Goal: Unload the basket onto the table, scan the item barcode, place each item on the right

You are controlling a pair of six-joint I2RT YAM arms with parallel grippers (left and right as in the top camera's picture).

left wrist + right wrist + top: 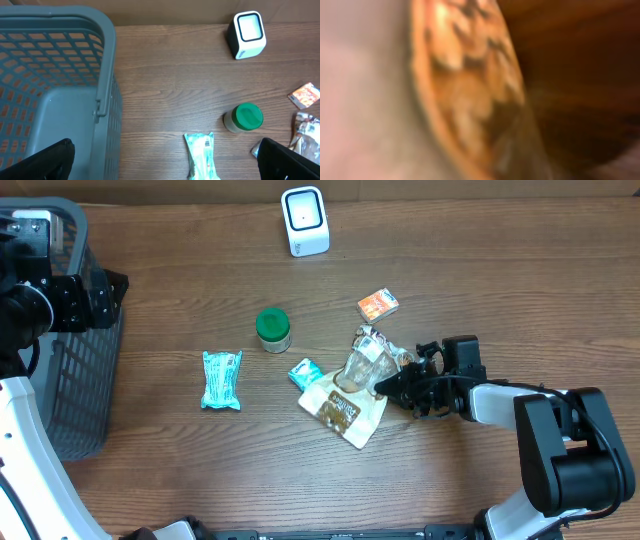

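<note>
Seemingly the right claw (392,387) is shut on the crinkly clear plastic packet (362,362) on the brown wooden counter (500,280); it should be raised gently, barcode turned toward the white boxy scanner (305,220).

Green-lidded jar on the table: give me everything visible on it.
The green-lidded jar is small and round, with a green lid over a pale, cloudy body, plastic by the look. It seems to stand upright on the wooden table, lid on, near the middle, apart from every other item. No label or barcode shows.
</note>
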